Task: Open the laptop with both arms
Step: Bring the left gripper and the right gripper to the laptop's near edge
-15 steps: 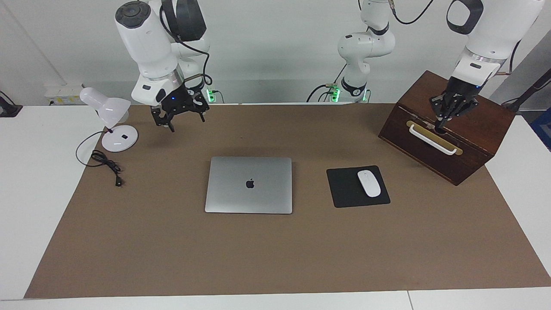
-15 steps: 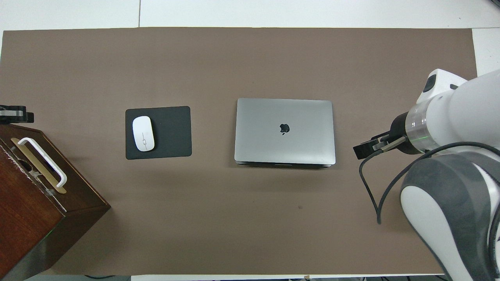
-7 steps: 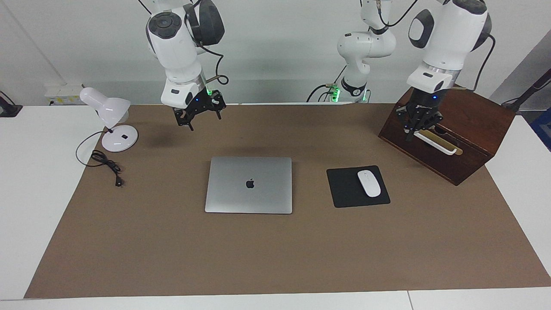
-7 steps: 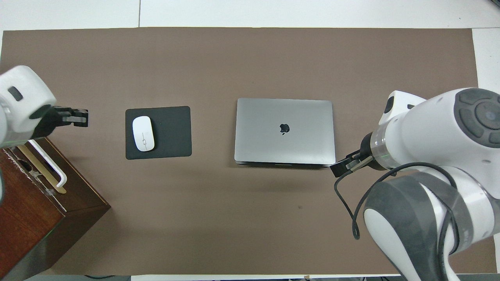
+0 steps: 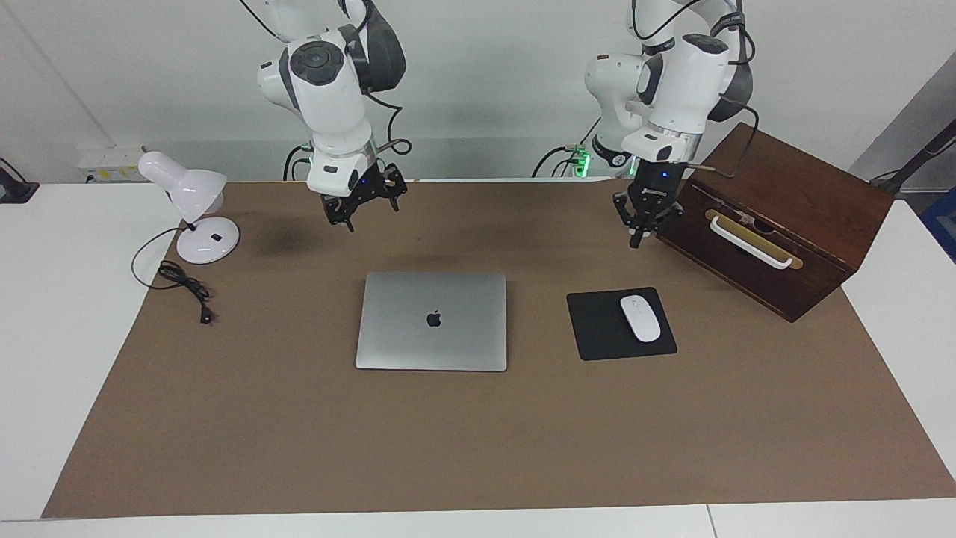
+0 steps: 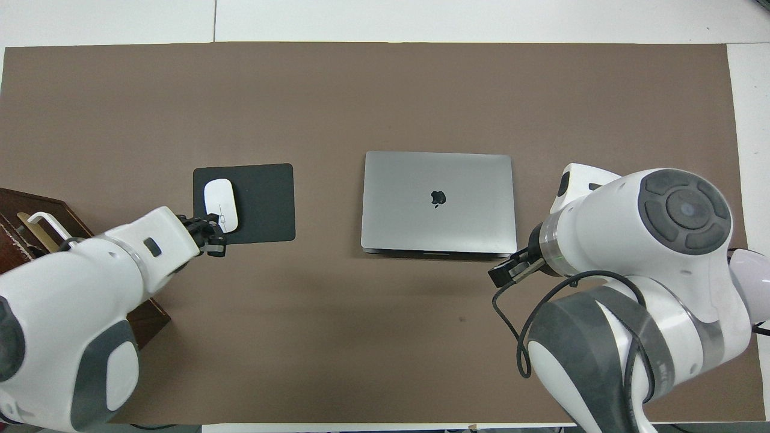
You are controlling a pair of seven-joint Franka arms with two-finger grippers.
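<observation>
In the facing view, the laptop (image 5: 432, 320) lies shut and flat on the brown mat at the middle of the desk (image 5: 45, 336), logo up, with neither arm touching it. Our right gripper (image 5: 364, 208) hangs in the air over the bare mat between the robots and the laptop, toward the desk lamp (image 5: 191, 203); its fingers stand apart and hold nothing. Our left gripper (image 5: 641, 231) hangs over the mat just beside the wooden box (image 5: 792, 224), its fingertips drawn together and empty. The mouse (image 5: 640, 318) sits on its black mouse pad (image 5: 597, 329), beside the laptop toward the left arm's end.

In the overhead view, the laptop (image 6: 438, 201) shows its finger notch on the side nearer the robots, so we judge the lid's free edge to be the one nearer to us. The right gripper (image 6: 507, 272) appears just off the laptop's near corner; the left gripper (image 6: 212, 231) covers the near edge of the mouse pad (image 6: 264, 201) by the mouse (image 6: 220, 205), though it is raised and touches neither.

We judge that we are at the approach, with nothing yet grasped. The next move calls for bringing both grippers down onto the laptop: one to steady the base, the other to catch the lid's free edge and lift.
</observation>
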